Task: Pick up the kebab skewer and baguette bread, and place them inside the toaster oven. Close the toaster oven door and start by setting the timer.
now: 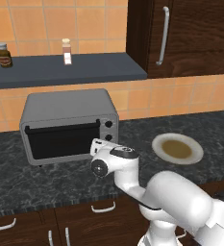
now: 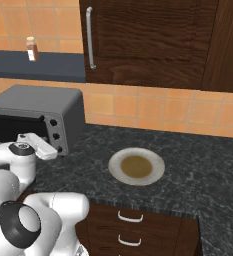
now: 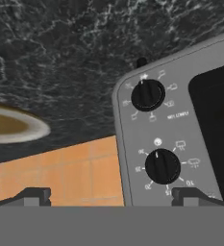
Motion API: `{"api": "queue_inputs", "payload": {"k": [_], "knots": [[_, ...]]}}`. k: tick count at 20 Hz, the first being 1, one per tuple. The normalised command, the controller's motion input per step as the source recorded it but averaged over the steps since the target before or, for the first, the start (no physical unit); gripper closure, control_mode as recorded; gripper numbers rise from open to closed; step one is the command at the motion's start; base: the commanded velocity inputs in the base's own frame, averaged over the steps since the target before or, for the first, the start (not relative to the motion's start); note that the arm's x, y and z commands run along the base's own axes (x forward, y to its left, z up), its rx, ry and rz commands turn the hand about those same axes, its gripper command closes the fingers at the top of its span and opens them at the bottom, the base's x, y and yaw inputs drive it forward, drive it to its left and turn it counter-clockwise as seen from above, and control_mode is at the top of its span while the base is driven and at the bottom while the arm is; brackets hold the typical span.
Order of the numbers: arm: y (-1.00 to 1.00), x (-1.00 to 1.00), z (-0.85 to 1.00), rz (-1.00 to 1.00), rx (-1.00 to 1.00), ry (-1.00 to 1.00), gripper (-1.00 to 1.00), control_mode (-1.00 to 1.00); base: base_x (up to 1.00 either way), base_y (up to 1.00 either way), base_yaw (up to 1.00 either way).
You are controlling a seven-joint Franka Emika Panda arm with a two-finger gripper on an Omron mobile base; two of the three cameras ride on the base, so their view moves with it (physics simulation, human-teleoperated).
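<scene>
1 toaster oven [image 1: 68, 126] on the dark tabletop [image 1: 17, 178], door [image 1: 63, 140] shut. 1 plate [image 1: 177, 148] beside it. 2 bottles [image 1: 5, 55] on the shelf [image 1: 84, 69]. 2 knobs [image 3: 148, 94] before the spread, empty tool [image 3: 111, 196].

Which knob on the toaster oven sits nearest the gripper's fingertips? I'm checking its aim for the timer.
The lower knob in the hand view, close above the right fingertip; the other knob lies farther up the toaster oven panel.

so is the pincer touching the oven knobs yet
Apart. The hand view shows the pincer open, both fingertips short of the toaster oven knobs.
</scene>
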Motion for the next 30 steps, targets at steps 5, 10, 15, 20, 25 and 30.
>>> {"api": "queue_inputs", "payload": {"k": [5,10,15,20,25,30], "knots": [[0.2,0.38,-0.07,0.06,-0.15,-0.05,-1.0,-1.0,0.0,0.0,0.0],[0.13,0.34,-0.04,0.06,-0.14,-0.04,-1.0,-1.0,0.0,0.0,0.0],[0.12,0.22,-0.29,0.09,-0.11,-0.03,-1.0,-1.0,0.0,0.0,0.0],[0.0,0.22,-0.08,0.1,-0.05,-0.07,-1.0,-1.0,0.0,0.0,0.0],[0.0,0.05,0.0,0.09,-0.04,-0.11,-1.0,-1.0,0.0,0.0,0.0],[-0.19,0.0,0.0,0.05,-0.02,-0.06,-1.0,-1.0,0.0,0.0,0.0]]}}
